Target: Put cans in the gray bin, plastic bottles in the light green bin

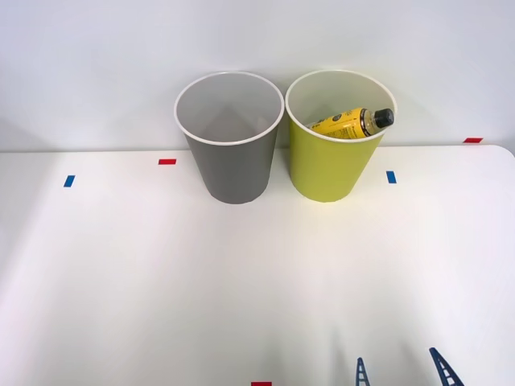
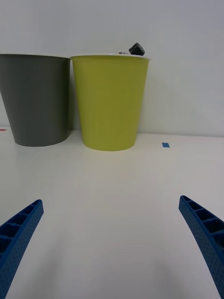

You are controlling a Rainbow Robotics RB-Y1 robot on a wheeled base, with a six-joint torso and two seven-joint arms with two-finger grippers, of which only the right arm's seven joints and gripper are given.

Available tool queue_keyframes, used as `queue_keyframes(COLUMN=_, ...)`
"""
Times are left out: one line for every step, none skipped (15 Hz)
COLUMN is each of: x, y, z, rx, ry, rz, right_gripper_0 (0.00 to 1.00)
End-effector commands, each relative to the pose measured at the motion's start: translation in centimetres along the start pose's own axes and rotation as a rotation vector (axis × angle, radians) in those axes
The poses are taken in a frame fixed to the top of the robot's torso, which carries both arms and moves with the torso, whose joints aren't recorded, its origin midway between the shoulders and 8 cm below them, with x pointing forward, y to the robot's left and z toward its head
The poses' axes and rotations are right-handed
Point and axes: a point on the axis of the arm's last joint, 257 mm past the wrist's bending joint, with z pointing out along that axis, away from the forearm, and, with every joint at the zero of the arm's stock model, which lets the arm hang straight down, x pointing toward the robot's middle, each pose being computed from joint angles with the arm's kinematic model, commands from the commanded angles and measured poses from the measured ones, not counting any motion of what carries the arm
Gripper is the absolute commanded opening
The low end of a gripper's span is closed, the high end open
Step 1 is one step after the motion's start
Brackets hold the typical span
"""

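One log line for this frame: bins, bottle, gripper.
yellow bottle: in light green bin, cap above rim | gray bin: beside it, no can visible | right gripper: open, holding nothing, low over table

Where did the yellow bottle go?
In the front view the yellow bottle lies tilted inside the light green bin, its black cap poking above the rim. That bin stands right beside the gray bin, on the robot's right.
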Motion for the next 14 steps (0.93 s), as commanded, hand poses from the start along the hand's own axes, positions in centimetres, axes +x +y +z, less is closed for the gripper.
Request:
queue_keyframes(x=0.00, y=-0.02, z=0.02, rx=0.000, ry=0.000, rz=0.000, right_gripper_0=1.00)
queue_keyframes(x=0.00, y=-0.02, z=0.02, rx=0.000, ry=0.000, rz=0.000, right_gripper_0=1.00)
queue_keyframes(x=0.00, y=-0.02, z=0.02, rx=0.000, ry=0.000, rz=0.000, right_gripper_0=1.00)
queue_keyframes(x=0.00, y=-0.02, z=0.02, rx=0.000, ry=0.000, rz=0.000, right_gripper_0=1.00)
queue_keyframes(x=0.00, y=-0.02, z=0.02, rx=0.000, ry=0.000, rz=0.000, right_gripper_0=1.00)
queue_keyframes(x=0.00, y=-0.02, z=0.02, rx=0.000, ry=0.000, rz=0.000, right_gripper_0=1.00)
queue_keyframes(x=0.00, y=-0.02, z=0.02, rx=0.000, ry=0.000, rz=0.000, right_gripper_0=1.00)
queue_keyframes(x=0.00, y=-0.02, z=0.02, rx=0.000, ry=0.000, rz=0.000, right_gripper_0=1.00)
queue_keyframes(x=0.00, y=-0.02, z=0.02, rx=0.000, ry=0.000, rz=0.000, right_gripper_0=1.00)
queue_keyframes(x=0.00, y=-0.02, z=0.02, rx=0.000, ry=0.000, rz=0.000, right_gripper_0=1.00)
queue_keyframes(x=0.00, y=-0.02, z=0.02, rx=0.000, ry=0.000, rz=0.000, right_gripper_0=1.00)
queue_keyframes(x=0.00, y=-0.02, z=0.02, rx=0.000, ry=0.000, rz=0.000, right_gripper_0=1.00)
queue_keyframes(x=0.00, y=-0.02, z=0.02, rx=0.000, ry=0.000, rz=0.000, right_gripper_0=1.00)
queue_keyframes(x=0.00, y=-0.02, z=0.02, rx=0.000, ry=0.000, rz=0.000, right_gripper_0=1.00)
